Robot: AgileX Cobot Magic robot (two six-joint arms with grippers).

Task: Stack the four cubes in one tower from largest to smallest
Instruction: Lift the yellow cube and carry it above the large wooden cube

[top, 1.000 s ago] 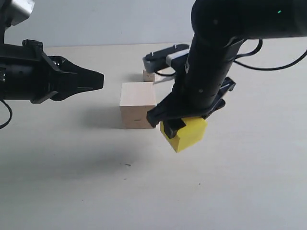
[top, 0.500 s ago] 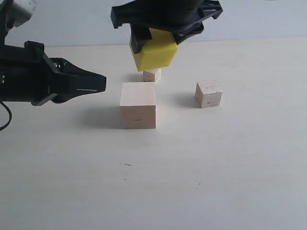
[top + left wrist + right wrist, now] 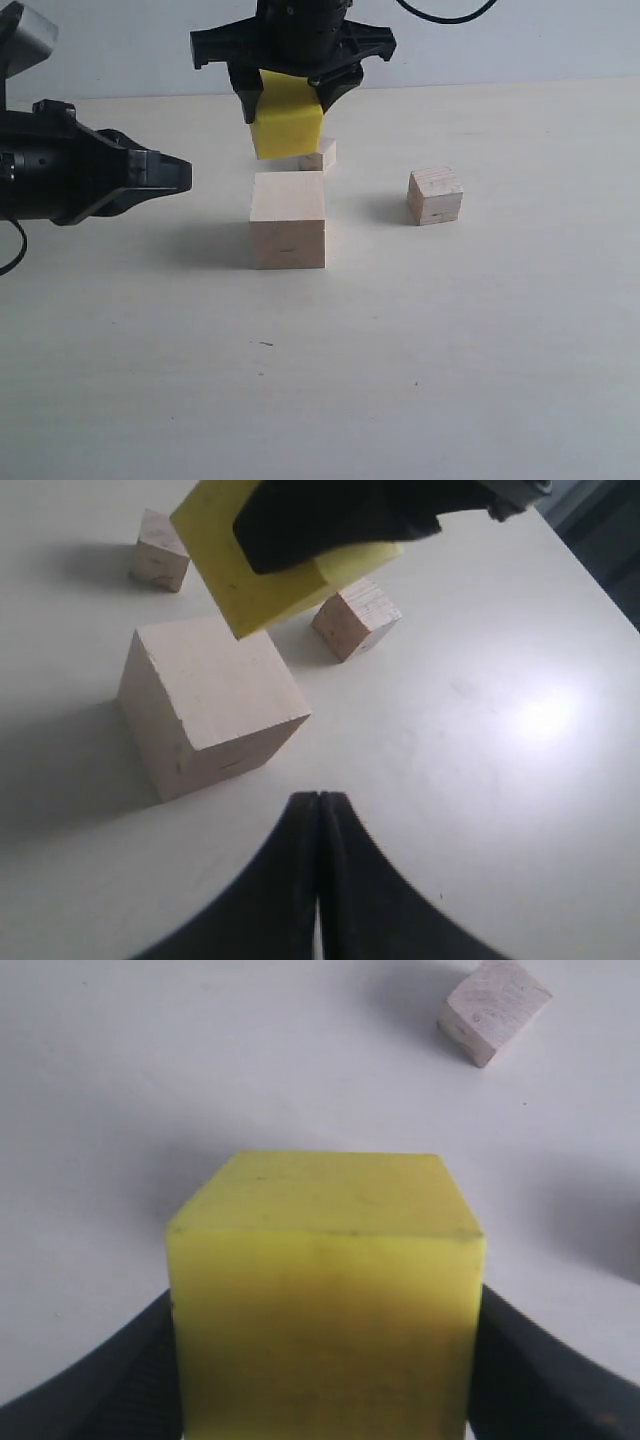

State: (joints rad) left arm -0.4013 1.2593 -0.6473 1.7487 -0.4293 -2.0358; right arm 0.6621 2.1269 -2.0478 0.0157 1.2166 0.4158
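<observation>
The right gripper (image 3: 287,100) holds the yellow cube (image 3: 286,130) by 2 opposite side faces, with the jaws spread wide to fit it. The cube hangs in the air just above the large cube (image 3: 288,218) and does not touch it. In the left wrist view it looks a little tilted.

The left gripper (image 3: 172,172) is fully closed and empty, and it hovers beside the large cube. The small cube (image 3: 320,156) lies behind the large one, and the middle cube (image 3: 435,195) stands apart on the table (image 3: 480,350).

I judge the cubes are solid wood: light, stiff and not fragile. The painted yellow faces are probably smoother than the bare wood, so the cube can slip or turn between the pads. The best hold is on 2 parallel side faces near the middle, which leaves the bottom face free to sit flat.
</observation>
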